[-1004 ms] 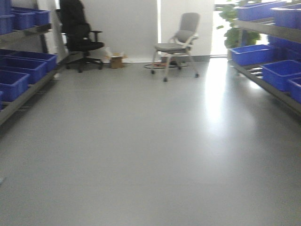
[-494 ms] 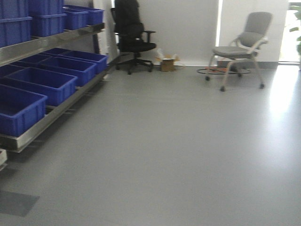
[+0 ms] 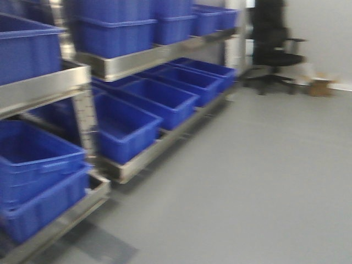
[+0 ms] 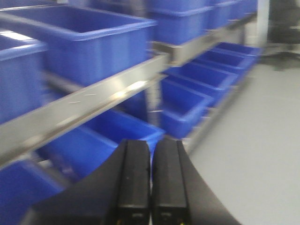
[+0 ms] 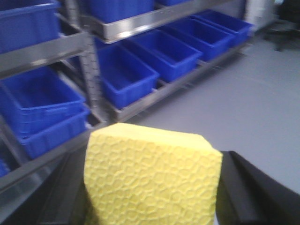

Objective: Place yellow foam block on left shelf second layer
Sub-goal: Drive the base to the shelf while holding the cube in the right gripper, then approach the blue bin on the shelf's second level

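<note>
The yellow foam block (image 5: 150,178) fills the bottom of the right wrist view, its face dimpled, clamped between the black fingers of my right gripper (image 5: 152,187). Beyond it stands the left shelf (image 5: 140,22), a steel rack with blue crates (image 5: 126,75) on its layers. In the front view the same shelf (image 3: 132,60) runs along the left, with crates (image 3: 124,129) on the low layer and more above. My left gripper (image 4: 150,183) is shut with nothing in it, its fingers pressed together before a steel shelf rail (image 4: 93,101).
A black office chair (image 3: 272,44) and a small cardboard box (image 3: 320,86) stand at the far wall. Grey floor (image 3: 258,181) spreads to the right of the rack. A steel upright (image 3: 85,118) divides two shelf bays.
The front view has swung left: the grey chair and right-hand shelf have left the picture, and the left shelf with its blue crates now fills the left half, much closer.
</note>
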Available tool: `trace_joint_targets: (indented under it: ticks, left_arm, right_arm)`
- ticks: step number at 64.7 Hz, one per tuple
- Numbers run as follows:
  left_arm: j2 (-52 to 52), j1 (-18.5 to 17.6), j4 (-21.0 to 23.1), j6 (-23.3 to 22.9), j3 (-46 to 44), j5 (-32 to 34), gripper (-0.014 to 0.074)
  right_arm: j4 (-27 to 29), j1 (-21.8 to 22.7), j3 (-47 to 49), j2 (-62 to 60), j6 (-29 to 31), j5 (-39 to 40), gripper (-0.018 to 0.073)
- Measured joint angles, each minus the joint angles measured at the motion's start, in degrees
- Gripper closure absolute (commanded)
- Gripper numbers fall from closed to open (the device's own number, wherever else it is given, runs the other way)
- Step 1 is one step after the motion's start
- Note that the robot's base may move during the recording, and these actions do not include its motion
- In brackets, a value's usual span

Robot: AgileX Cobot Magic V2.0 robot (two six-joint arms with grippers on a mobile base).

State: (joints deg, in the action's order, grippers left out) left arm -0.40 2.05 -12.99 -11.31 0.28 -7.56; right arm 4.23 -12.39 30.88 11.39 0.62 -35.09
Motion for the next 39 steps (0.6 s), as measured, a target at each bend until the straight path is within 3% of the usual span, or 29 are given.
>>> trace_joint_targets:
  ticks: [39]
  left_arm:
    - [0.0, 0.0, 0.0, 0.0, 0.0, 0.0, 0.0460]
  right_arm:
    - [0.0, -0.1, 0.0, 0.1, 0.0, 0.0, 0.0282]
